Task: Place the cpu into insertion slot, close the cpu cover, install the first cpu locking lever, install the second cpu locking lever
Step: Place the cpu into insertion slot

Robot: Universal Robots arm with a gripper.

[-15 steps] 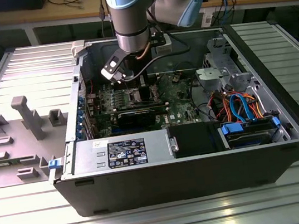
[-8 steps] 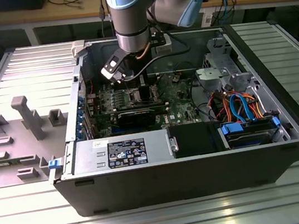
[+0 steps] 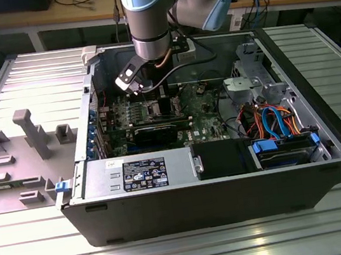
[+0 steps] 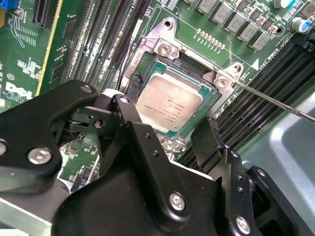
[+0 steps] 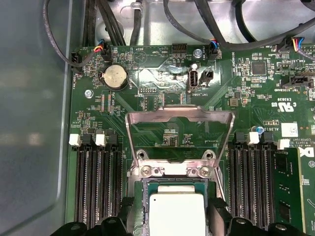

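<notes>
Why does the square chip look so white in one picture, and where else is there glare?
In the first wrist view, light bounces off the cpu, washing its metal top nearly white; in the second wrist view it looks grey, with faint markings showing; in the exterior view, bright streaks glare off the ribbed metal table.

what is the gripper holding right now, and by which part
Nothing, it seems: the gripper is open, its fingers either side of the cpu, which lies in the insertion slot.
</notes>
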